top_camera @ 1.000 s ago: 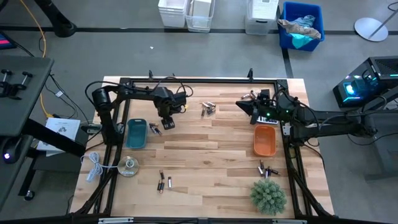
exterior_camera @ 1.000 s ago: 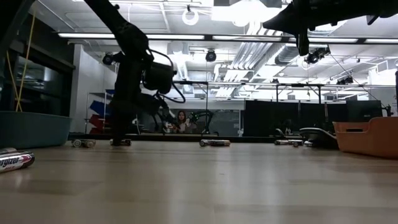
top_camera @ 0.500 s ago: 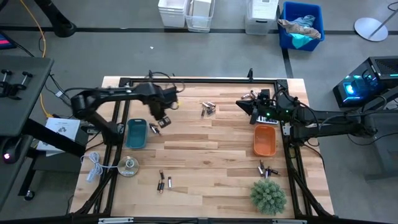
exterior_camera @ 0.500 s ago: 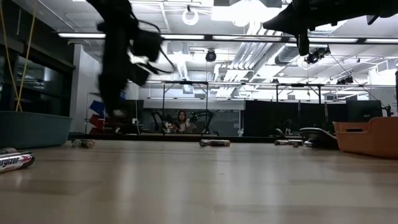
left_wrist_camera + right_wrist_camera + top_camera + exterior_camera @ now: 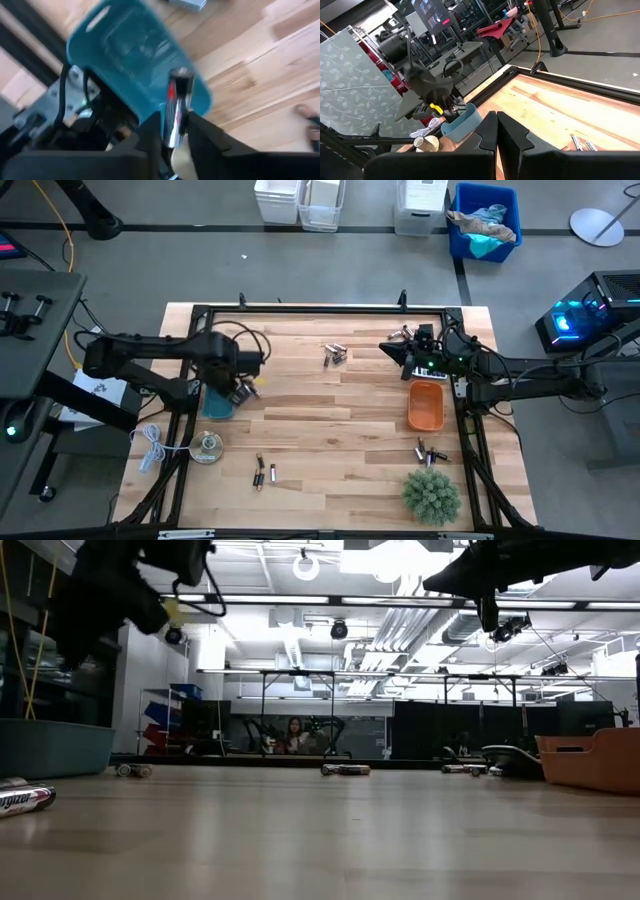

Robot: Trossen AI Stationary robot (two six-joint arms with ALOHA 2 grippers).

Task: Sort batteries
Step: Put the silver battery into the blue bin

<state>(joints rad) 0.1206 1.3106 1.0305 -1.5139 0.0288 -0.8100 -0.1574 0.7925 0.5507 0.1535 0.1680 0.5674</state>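
Observation:
My left gripper [image 5: 236, 388] hangs above the teal tray [image 5: 217, 397] at the table's left and is shut on a silvery battery [image 5: 176, 102] with a red mark. The tray [image 5: 131, 52] lies right below that battery. Two more batteries [image 5: 249, 387] lie on the wood beside the tray. Other batteries lie at the far middle [image 5: 334, 356], near the front [image 5: 263, 473] and at the right front [image 5: 430, 452]. My right gripper [image 5: 392, 348] waits shut and level above the table's far right, behind the orange tray [image 5: 426, 405]. My left gripper pinches the battery's lower half [image 5: 171, 132] between its two fingers [image 5: 150, 136]. The fingers point down from above and the battery lies along them, its capped end [image 5: 180, 75] sticking out past the fingertips. It is lifted clear, over the teal tray.
A green plant [image 5: 432, 495] stands at the near right corner. A tape roll [image 5: 207, 448] and a white cable [image 5: 151, 448] lie near the front left. A black frame [image 5: 320, 309] runs along the table's edges. Bare wood spans the middle.
My left gripper has risen from the table and gone toward the left edge, from beside the loose batteries to above the teal tray, with its wrist rolling on the way. My right arm has kept still.

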